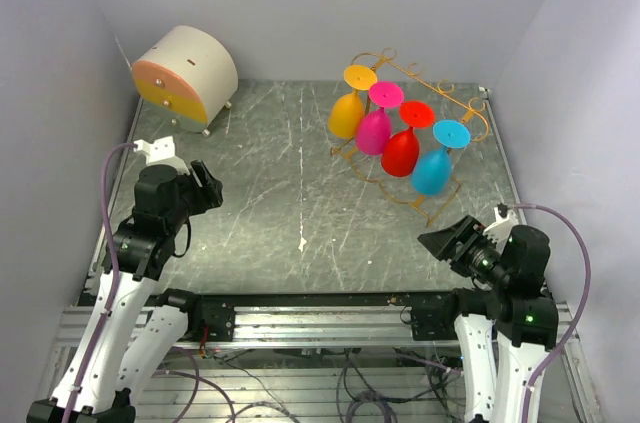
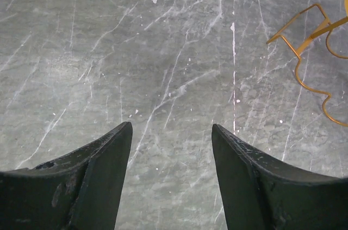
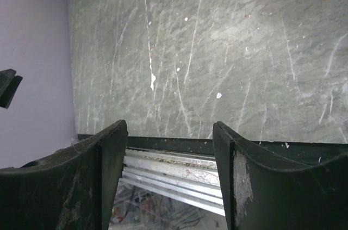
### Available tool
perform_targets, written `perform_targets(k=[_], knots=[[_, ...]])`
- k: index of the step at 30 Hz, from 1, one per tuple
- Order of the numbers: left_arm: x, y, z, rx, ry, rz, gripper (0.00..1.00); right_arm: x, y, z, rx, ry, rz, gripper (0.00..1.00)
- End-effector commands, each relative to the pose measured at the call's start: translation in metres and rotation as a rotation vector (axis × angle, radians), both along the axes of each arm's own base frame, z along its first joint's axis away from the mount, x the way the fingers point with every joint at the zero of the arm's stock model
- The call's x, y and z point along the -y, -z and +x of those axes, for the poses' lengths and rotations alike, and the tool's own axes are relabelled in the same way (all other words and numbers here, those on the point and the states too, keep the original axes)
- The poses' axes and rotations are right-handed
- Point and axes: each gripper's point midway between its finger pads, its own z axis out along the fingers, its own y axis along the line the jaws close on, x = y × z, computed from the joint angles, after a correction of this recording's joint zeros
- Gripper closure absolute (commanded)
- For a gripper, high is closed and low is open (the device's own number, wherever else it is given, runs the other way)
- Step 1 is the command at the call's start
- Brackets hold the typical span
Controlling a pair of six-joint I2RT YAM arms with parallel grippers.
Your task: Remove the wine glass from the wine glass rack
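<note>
The gold wire wine glass rack (image 1: 440,86) stands at the back right of the table. Several wine glasses hang upside down from its rails: yellow (image 1: 347,115), pink (image 1: 373,131), red (image 1: 400,151) and blue (image 1: 432,171). My left gripper (image 1: 212,188) hovers open at the near left, far from the rack. In the left wrist view the left gripper (image 2: 171,125) holds nothing, and a scroll end of the rack (image 2: 304,50) shows at the right edge. My right gripper (image 1: 437,240) is open near the front right, below the blue glass. The right gripper (image 3: 170,123) is empty over the table's near edge.
A round cream-and-orange drawer box (image 1: 185,75) sits at the back left. The grey marble tabletop (image 1: 290,173) lies between the arms and the rack. Purple walls close in the left, back and right sides. The metal frame rail (image 3: 179,170) runs under the right gripper.
</note>
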Motion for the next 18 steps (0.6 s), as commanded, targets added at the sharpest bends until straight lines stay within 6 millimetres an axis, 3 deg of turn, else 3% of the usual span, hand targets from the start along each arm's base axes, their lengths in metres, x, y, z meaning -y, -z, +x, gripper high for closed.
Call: perform_targets(k=[1, 8, 10, 11, 12, 16, 18], knots=[[0.001, -0.011, 0.002, 0.026, -0.004, -0.007, 0.29, -0.007, -0.002, 0.003, 0.020, -0.061, 0.013, 0.35], [0.010, -0.005, 0.006, 0.008, 0.040, -0.011, 0.32, -0.023, -0.033, 0.002, 0.100, -0.156, 0.074, 0.36], [0.012, -0.003, 0.007, 0.001, 0.051, -0.011, 0.32, -0.026, -0.051, 0.002, 0.123, -0.178, 0.075, 0.39], [0.013, -0.002, 0.007, -0.002, 0.053, -0.011, 0.32, -0.027, -0.071, 0.002, 0.160, -0.186, 0.071, 0.42], [0.013, -0.001, 0.008, -0.008, 0.053, -0.010, 0.32, -0.029, -0.091, 0.002, 0.199, -0.197, 0.072, 0.49], [0.014, 0.001, 0.009, -0.012, 0.056, -0.007, 0.32, -0.031, -0.176, 0.010, 0.371, -0.234, 0.045, 0.97], [0.013, 0.001, 0.010, -0.012, 0.054, -0.006, 0.32, -0.022, -0.211, 0.022, 0.464, -0.217, -0.049, 1.00]])
